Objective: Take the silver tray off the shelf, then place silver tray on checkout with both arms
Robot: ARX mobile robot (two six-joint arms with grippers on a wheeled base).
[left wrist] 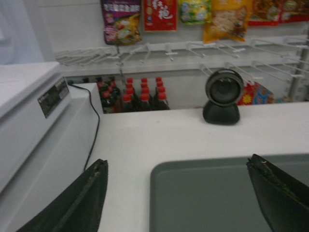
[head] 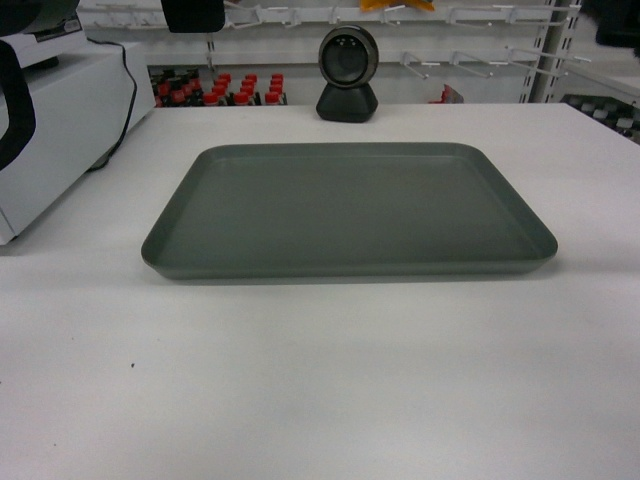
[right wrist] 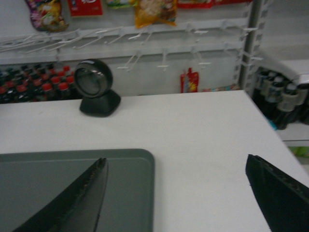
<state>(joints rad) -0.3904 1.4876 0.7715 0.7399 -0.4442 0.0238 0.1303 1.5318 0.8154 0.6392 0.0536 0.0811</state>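
1. Here we see the silver tray (head: 348, 212) lying flat on the checkout (head: 320, 370), its long side facing us and its inside plain.
2. Behind the tray, near the far edge of the tabletop, stands the black scanner (head: 347, 73), apart from the tray.
3. To the left sits a white machine (head: 60, 130) with a black cable (head: 127, 95) running down its side.
4. In the left wrist view our left gripper (left wrist: 178, 193) has its fingers (left wrist: 79, 203) spread wide; one hangs over the bare tabletop beside the tray's left rim, the other over the tray's inside. Neither touches anything.
5. In the right wrist view our right gripper (right wrist: 178, 193) is likewise spread apart, one finger over the tray's right end, the other over the white top beyond the tray's corner.
6. Past the checkout we see red-capped bottles (left wrist: 133, 94), white peg hooks (right wrist: 159, 58) and hanging snack packets (left wrist: 224, 19).
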